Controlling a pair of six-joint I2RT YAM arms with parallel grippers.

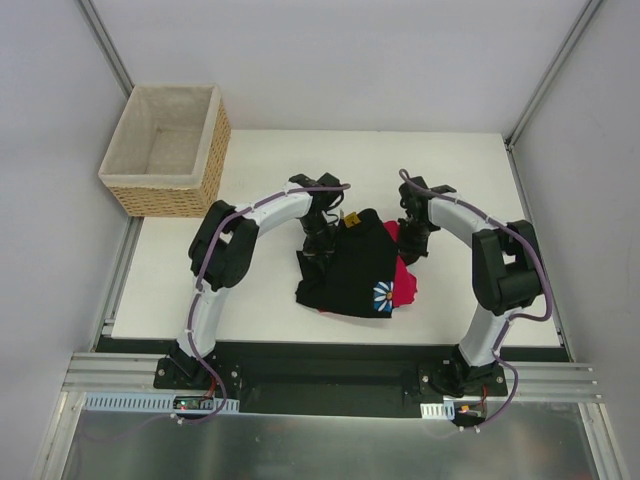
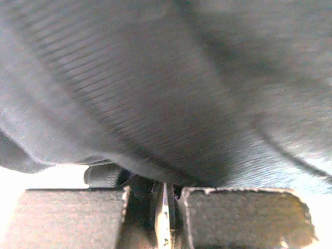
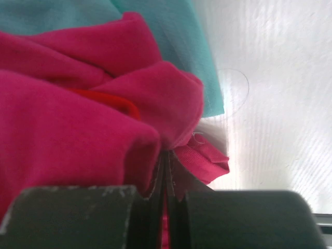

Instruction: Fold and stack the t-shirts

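White surface has a wicker basket on its far left corner. Mid-surface, a black shirt is heaped over a pink shirt.

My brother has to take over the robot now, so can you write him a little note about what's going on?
Left gripper: shut, pinching the black t-shirt at its left edge.
Right gripper: shut, pinching the red t-shirt.
Things: both shirts lie bunched in the middle of the table, black over most of the red; the basket stands at the far left corner.
Done: no tidy fold shows yet.
To do: fold each shirt, then stack them.
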